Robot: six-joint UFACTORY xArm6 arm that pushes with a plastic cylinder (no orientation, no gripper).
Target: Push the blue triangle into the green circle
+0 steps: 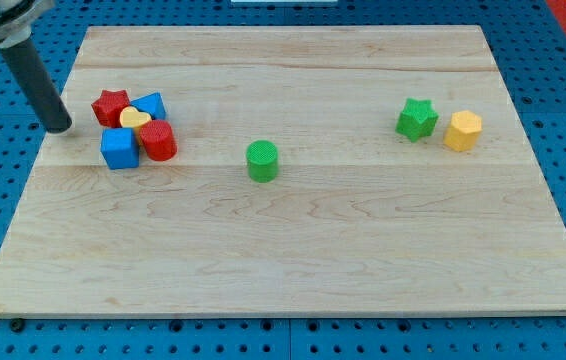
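Partly hidden: the blue triangle (151,104) — only its upper part shows behind the yellow heart (134,118) and the red cylinder (158,141), so its outline is hard to read. The rod's upper end is cut off at the view's top left corner.

Tip (59,128): a bare rod end with no fingers to spread or press together, holding nothing, moving at the left edge of the wooden board (293,260), just left of the cluster and apart from the red star (111,106).

Cluster, view's left: red star, blue triangle, yellow heart, red cylinder, blue cube (119,148), all touching or nearly so. The triangle lies on its far side from the tip.

Green circle (261,160): alone near mid-board, well right of the cluster.

View's right — green star (417,119) beside yellow hexagon (462,131).
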